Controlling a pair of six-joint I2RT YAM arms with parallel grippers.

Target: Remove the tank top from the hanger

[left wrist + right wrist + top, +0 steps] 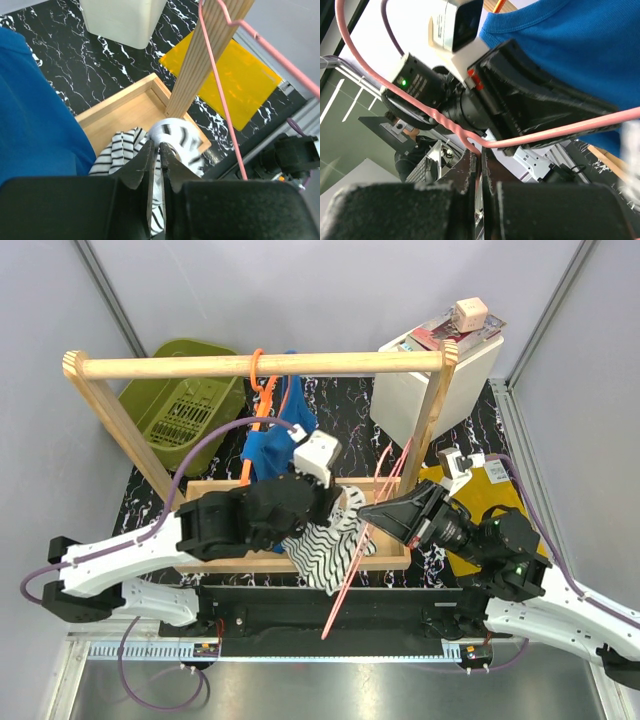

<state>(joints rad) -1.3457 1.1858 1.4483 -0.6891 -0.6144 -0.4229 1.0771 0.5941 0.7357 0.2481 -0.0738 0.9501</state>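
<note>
The bright-blue tank top (268, 448) hangs on the orange hanger (257, 372), which is hooked over the wooden rod (180, 367). The top also fills the left of the left wrist view (35, 115) and the upper right of the right wrist view (570, 45). My left gripper (338, 508) is to the right of the top and is shut on a black-and-white striped garment (120, 147). My right gripper (368, 512) is shut on a thin pale-pink hanger (420, 107), close to the left gripper. Neither gripper touches the tank top or the orange hanger.
A wooden tray (215, 487) lies under the rack, with the striped garment (325, 552) hanging in the air above it. A green basket (185, 405) stands back left, a white box (425, 385) back right, and a yellow sheet (492, 495) lies to the right. The rack's right post (205, 55) is close by.
</note>
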